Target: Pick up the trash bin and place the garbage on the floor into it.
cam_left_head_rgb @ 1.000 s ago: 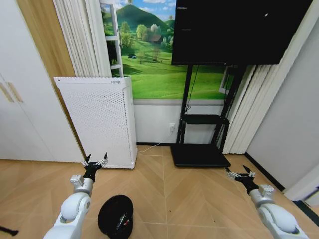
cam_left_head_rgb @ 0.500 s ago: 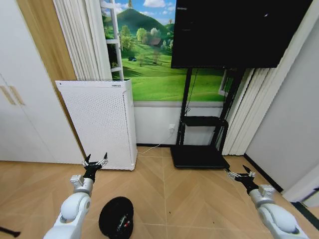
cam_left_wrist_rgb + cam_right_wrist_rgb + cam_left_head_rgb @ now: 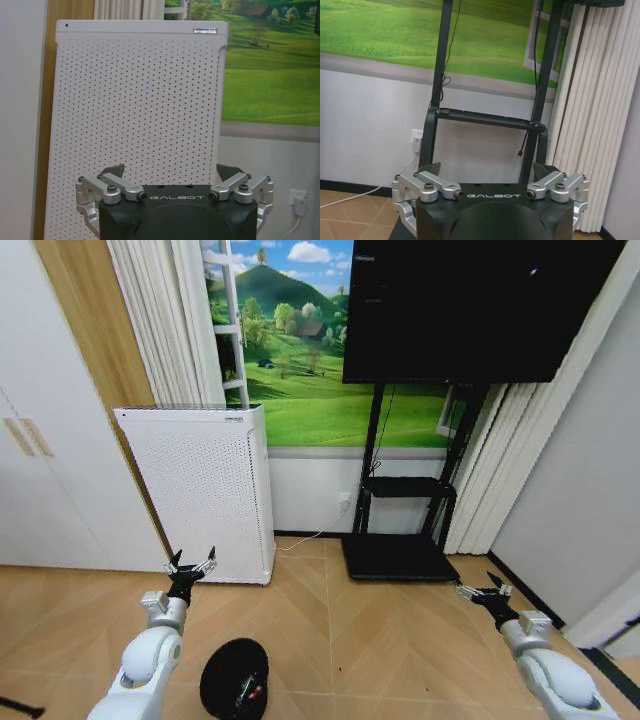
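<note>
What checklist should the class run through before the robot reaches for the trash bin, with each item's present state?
1. Trash bin in sight, on the floor beside the left arm: ok.
2. Left gripper open and empty: ok.
3. Right gripper open and empty: ok.
4. Left gripper at the bin: not ok, it is raised ahead of it, facing the white perforated appliance.
5. Bin empty: not ok, small items lie inside.
6. Garbage on the floor located: cannot tell.

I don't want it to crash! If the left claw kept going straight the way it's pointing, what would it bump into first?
Most likely the white perforated appliance: the left claw, open and empty, faces its front panel squarely. How far off it stands is hard to judge.
</note>
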You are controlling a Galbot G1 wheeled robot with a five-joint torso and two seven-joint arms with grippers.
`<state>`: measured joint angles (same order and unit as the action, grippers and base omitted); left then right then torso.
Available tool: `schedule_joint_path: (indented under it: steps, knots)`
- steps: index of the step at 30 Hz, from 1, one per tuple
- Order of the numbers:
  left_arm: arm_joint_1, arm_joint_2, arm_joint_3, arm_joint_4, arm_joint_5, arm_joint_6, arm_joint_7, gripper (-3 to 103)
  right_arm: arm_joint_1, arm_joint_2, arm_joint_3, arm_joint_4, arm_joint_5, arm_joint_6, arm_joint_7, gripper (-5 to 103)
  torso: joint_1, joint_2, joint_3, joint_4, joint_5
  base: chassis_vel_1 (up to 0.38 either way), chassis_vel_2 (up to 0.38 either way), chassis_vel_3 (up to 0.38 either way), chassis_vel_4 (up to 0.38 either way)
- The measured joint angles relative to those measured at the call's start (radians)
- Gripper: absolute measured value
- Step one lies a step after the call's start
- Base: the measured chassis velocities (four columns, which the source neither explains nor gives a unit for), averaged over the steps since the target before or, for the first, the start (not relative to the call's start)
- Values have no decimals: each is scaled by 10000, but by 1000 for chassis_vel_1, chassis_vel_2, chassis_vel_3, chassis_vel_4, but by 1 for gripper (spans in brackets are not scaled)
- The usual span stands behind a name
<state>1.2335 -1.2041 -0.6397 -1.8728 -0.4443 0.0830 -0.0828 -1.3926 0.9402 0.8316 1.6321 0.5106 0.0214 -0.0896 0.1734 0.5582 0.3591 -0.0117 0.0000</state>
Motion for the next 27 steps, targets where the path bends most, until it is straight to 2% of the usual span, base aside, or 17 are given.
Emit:
schedule_joint_path:
  steps: [27]
  knots:
    - [-1,0,0,0,0,0,0,100,0,0,0,0,0,0,0,100,465,1184,720,0,0,0,0,0,0]
